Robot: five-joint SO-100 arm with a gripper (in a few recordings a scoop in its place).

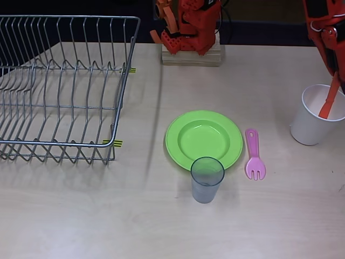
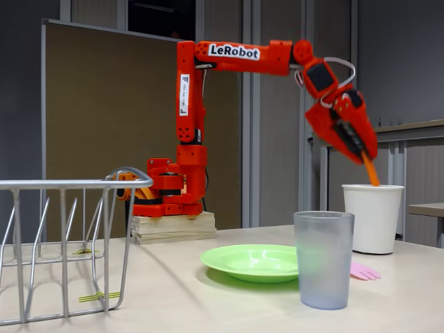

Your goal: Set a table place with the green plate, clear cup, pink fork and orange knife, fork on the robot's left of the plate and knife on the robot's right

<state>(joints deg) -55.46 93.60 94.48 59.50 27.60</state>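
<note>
In the overhead view, the green plate lies flat near the middle of the light wooden tabletop. The clear cup stands upright just below it in the picture, its rim overlapping the plate's near edge. The pink fork lies just beside the plate on the picture's right, apart from it, tines pointing toward the bottom of the picture. A wire dish rack takes up the upper left. At the right edge stands a white paper cup; the orange knife rises out of it at a slant, its lower end inside the cup and its upper end running up into the red end effector above the cup. The arm's base sits on a wooden block at the top centre. In the fixed view, the arm reaches over from its base to the right, and the end effector hangs angled down over the white paper cup. It is closed around the upper part of the orange knife, whose lower part dips into the cup's mouth. The clear cup stands nearest the camera, the green plate behind it, and the tines of the pink fork show to the cup's right. The wire dish rack stands at the left.
</note>
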